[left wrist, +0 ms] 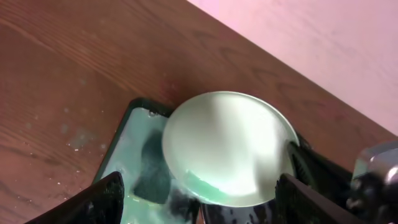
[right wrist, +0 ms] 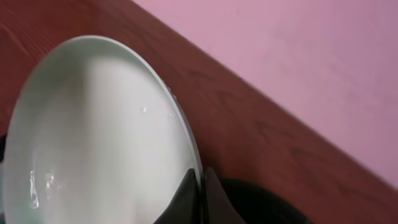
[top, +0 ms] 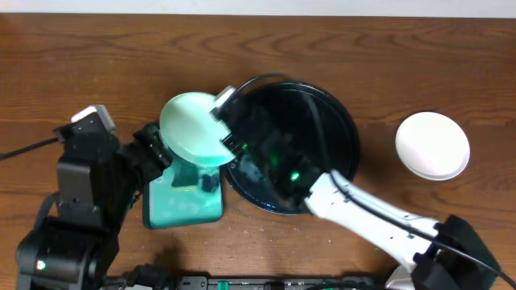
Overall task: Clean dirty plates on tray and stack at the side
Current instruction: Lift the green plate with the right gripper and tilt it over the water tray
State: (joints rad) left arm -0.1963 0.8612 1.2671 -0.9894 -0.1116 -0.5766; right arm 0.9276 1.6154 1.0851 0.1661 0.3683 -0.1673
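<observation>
Pinching the rim of the wet plate, the right gripper holds it tilted over the green tub at the black tray's 9 o'clock edge. The left gripper hangs at the plate's 8 o'clock, jaws spread wide, holding nothing. Another white plate lies at the tray's 3 o'clock.

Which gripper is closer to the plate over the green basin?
Right. The right gripper clamps the plate at its rim, from the tray side; the left gripper sits open just short of it, beside the basin.
</observation>
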